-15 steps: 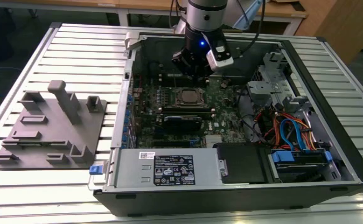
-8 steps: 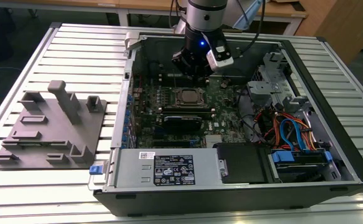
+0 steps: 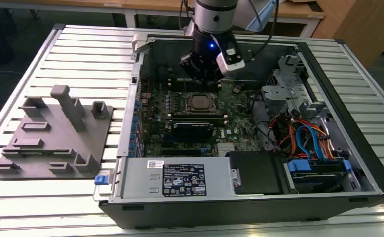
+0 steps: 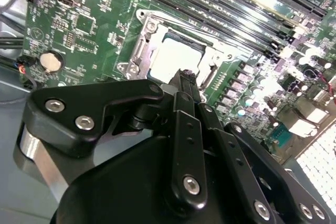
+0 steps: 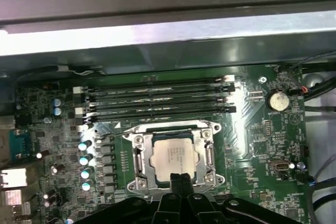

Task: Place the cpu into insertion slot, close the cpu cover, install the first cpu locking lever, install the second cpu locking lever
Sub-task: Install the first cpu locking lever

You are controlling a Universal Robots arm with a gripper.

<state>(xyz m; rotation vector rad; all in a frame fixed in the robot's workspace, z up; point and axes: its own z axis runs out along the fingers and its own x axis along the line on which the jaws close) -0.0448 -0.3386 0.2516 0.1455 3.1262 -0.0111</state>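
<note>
The cpu point(image 5: 173, 153), a pale silver square chip, lies flat in the insertion slot point(image 5: 212, 128) on the green motherboard. The cpu cover point(image 5: 138, 155), a silvery frame with a square window, lies down around the chip. In both wrist views my gripper point(image 5: 181, 178) hovers at one edge of the chip, its black fingers pressed together with nothing between them. In the second wrist view the gripper point(image 4: 186, 75) points at the cpu point(image 4: 176, 59) and the cover point(image 4: 140, 52). In the exterior view the gripper point(image 3: 203, 79) hangs just behind the cpu point(image 3: 197, 102) inside the open computer case.
Long black memory slots point(image 5: 157, 97) run beside the socket. A coin battery point(image 5: 277, 100) sits on the board. A black block point(image 3: 193, 129) lies in front of the socket. Cables point(image 3: 304, 138) crowd the case on the exterior view's right. A grey fixture plate point(image 3: 54, 136) lies outside on the left.
</note>
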